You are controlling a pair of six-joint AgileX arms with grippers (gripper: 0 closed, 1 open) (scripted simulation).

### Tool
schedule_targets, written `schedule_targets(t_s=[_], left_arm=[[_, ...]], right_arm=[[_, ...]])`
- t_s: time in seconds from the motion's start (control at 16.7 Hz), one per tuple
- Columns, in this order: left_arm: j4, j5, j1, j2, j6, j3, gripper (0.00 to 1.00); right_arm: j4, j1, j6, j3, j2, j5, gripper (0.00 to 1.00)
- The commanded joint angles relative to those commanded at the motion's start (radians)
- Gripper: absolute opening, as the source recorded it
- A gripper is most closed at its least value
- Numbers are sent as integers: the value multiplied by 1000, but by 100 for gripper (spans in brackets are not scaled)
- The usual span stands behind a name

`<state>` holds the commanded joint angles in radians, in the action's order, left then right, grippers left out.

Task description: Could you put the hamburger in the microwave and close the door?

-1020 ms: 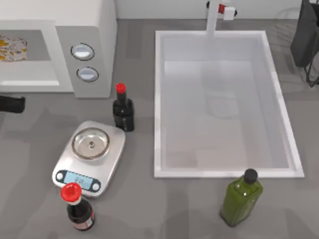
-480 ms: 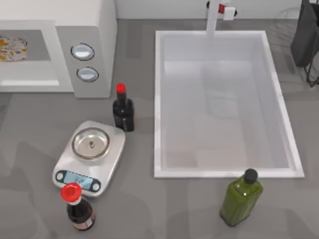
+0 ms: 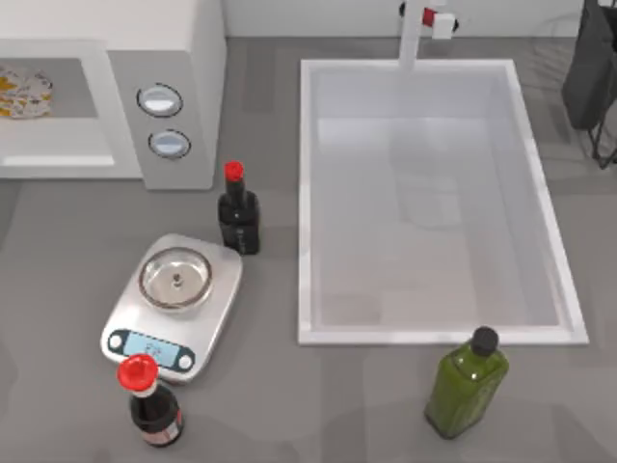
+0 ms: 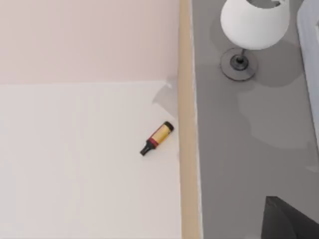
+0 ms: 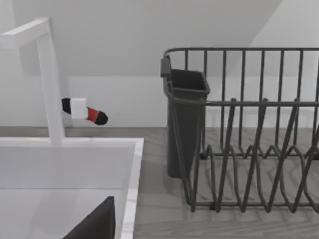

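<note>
Hamburger (image 3: pixel 23 92) resting inside the grey cavity of the microwave (image 3: pixel 183 68) at far left, cavity uncovered. Kitchen scale (image 3: pixel 174 304) and dark bottle (image 3: pixel 238 214) standing near, in front of the microwave; sink (image 3: pixel 308 193) to the right. Pincer state: cannot tell for either arm.

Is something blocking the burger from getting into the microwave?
Nothing visible does. The hamburger already lies in the grey cavity of the microwave, at the top view's left edge. The cavity's front is uncovered, so the door is not shut.
</note>
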<state>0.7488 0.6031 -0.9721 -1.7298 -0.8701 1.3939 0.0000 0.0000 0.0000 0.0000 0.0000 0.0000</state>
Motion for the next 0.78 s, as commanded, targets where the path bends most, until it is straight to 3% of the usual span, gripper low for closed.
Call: schedule_targets(t_s=[0.24,0.78], left_arm=[[18,69,-78,-34,-55,5,0],[-55,68,-78,-55,-57,-51,0]], right_arm=[[0,0,0,0,0,0,100],[0,0,0,0,0,0,100]])
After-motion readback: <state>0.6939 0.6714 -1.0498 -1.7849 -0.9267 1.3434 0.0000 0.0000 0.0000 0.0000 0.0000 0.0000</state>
